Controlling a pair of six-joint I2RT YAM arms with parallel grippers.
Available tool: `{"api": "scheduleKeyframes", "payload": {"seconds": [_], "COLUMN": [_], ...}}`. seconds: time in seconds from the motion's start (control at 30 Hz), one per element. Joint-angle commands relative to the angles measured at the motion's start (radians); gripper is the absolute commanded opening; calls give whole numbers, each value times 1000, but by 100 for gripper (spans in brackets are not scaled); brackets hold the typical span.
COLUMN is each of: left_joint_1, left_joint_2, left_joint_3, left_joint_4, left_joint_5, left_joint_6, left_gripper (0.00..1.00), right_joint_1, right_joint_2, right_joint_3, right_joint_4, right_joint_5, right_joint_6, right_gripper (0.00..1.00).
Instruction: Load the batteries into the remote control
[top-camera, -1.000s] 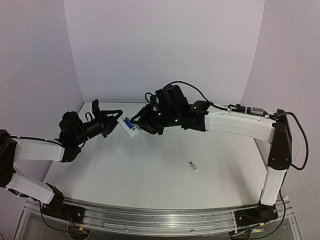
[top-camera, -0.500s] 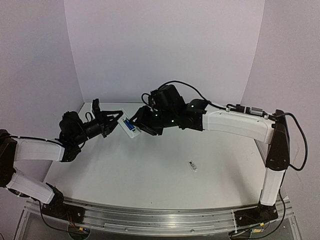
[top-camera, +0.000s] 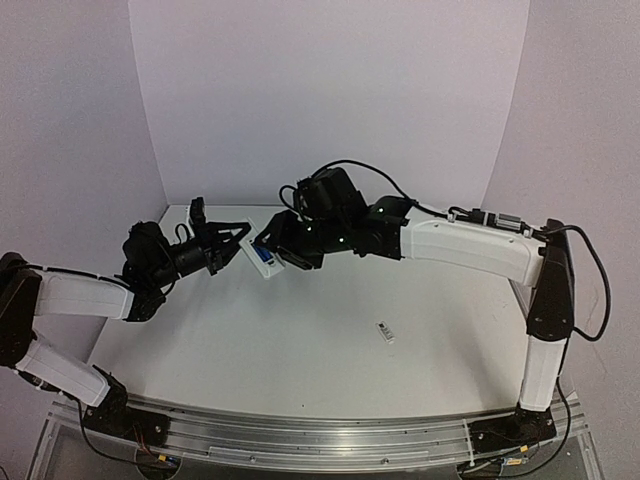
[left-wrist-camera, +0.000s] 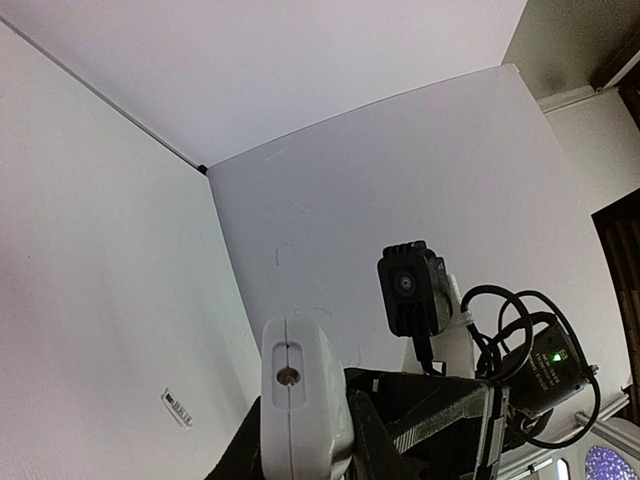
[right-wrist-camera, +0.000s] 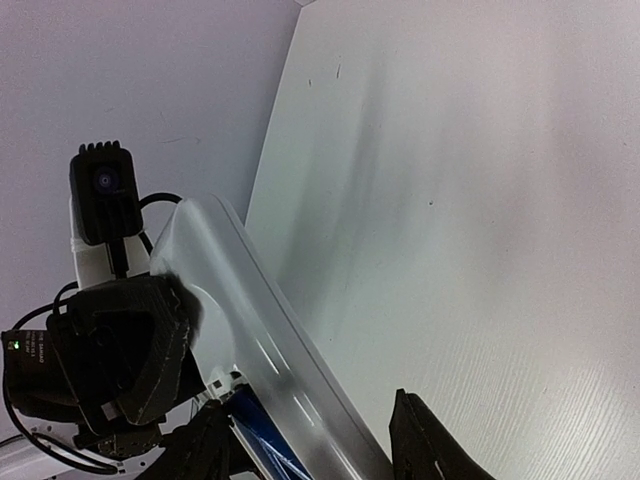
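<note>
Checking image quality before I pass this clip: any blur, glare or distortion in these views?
Top external: evenly lit, the near rail bows from the wide lens, the remote control is small but legible. Left wrist: its end is fairly sharp. Right wrist: it looms close and soft, with glare streaks.

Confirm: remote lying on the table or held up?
Held up: the left gripper is shut on the remote, clear of the table.
</note>
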Motion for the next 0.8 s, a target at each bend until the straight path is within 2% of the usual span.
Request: {"api": "scheduleKeyframes", "payload": {"seconds": [0.0, 0.47, 0.77], "left_joint_1": [-6, -6, -6], "left_joint_2": [-5, -58, -121], "left_joint_3": [49, 29, 39], "left_joint_4": [76, 58, 29], "left_joint_5": [35, 23, -27], "left_joint_6": [16, 132, 150], "left_gripper": [0, 0, 0], "right_joint_1": [-1, -20, -30], "right_joint_2": [32, 68, 80], "right_joint_3": [48, 46, 15], "right_joint_4": [18, 18, 16], "right_joint_5": [-13, -77, -139], "right_joint_6": [25, 178, 218], "right_gripper": [52, 53, 43]}}
